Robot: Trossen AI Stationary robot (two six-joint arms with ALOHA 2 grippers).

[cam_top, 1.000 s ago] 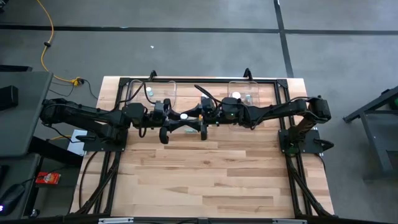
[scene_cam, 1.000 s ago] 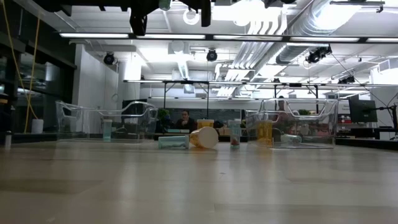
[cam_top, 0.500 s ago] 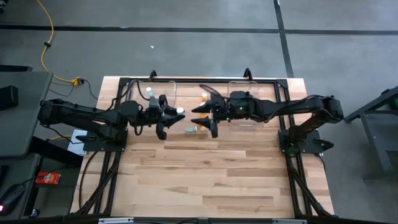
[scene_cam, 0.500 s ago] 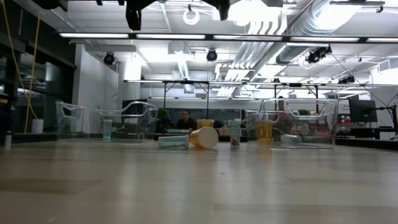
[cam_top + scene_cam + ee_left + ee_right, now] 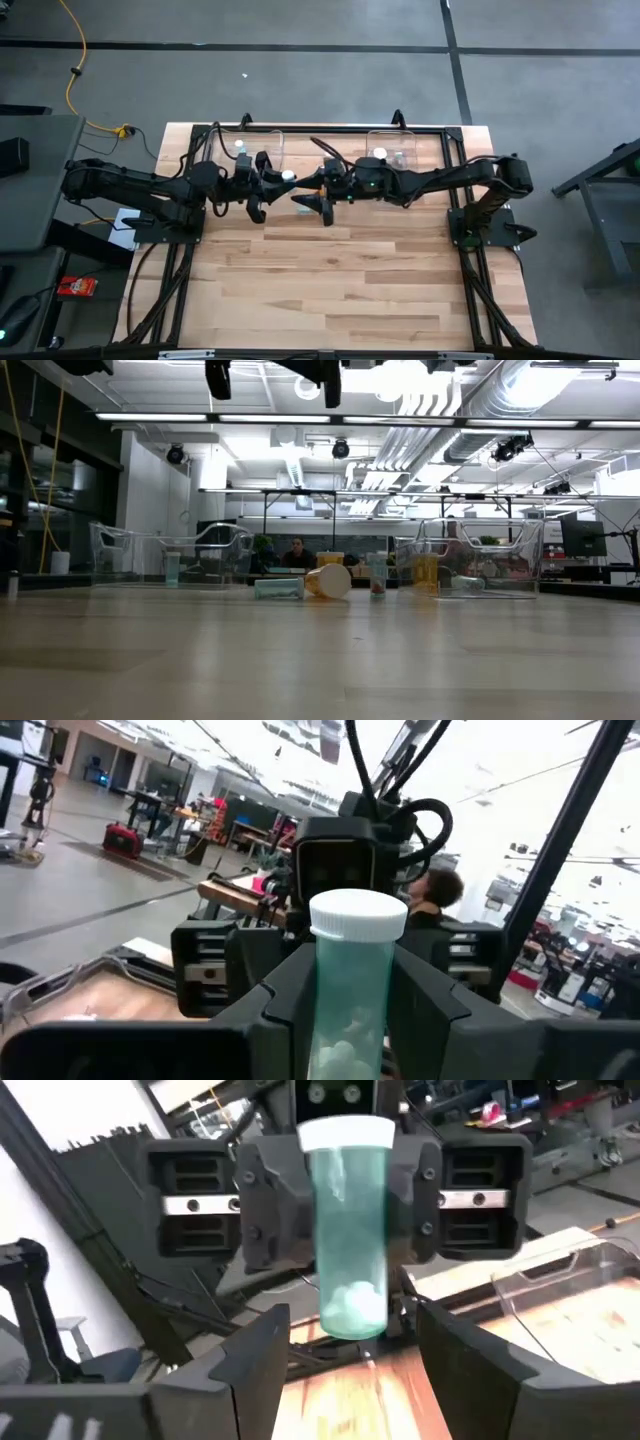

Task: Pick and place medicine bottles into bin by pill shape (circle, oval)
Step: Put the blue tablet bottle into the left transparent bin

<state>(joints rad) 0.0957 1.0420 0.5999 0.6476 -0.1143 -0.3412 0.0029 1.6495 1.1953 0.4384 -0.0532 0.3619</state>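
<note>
Clenched on a pale, white-capped vial [image 5: 352, 982] held upright above mid-table between the two clear bins [image 5: 262, 144], my left gripper [image 5: 345, 1010] faces my spread, empty right gripper [image 5: 345, 1342], so I'd steady the vial to read pill shape.

two clear plastic bins: the left bin [image 5: 120, 540] and the right bin [image 5: 520, 535]. eight small white-capped vials: three orange vials [image 5: 328, 581], four clear or teal vials [image 5: 278, 588] at table level, one pale teal vial [image 5: 350, 990] held up. two dark robot arms [image 5: 130, 185].
</note>
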